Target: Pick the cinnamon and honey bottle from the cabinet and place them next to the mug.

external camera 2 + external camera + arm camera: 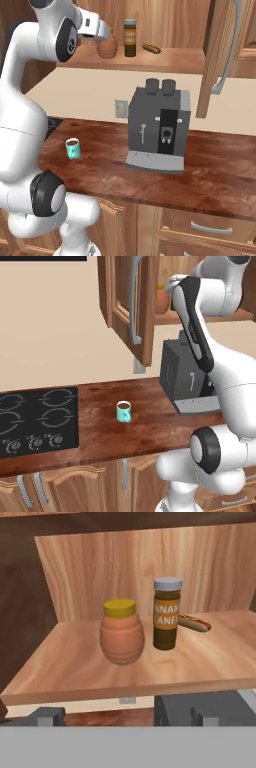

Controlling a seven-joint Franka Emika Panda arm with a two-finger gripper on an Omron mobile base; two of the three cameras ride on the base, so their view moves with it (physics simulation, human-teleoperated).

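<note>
We see the cabinet (220, 55) door swung wide (shelf front unobstructed); the honey bottle (121, 632) and cinnamon (166, 613) stand just apart, open shelf around them.

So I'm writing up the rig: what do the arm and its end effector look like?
The arm is glossy white with rounded links, black joint discs ringed in grey, and a black panel along one link. The end effector is white and grey; no cables show.
</note>
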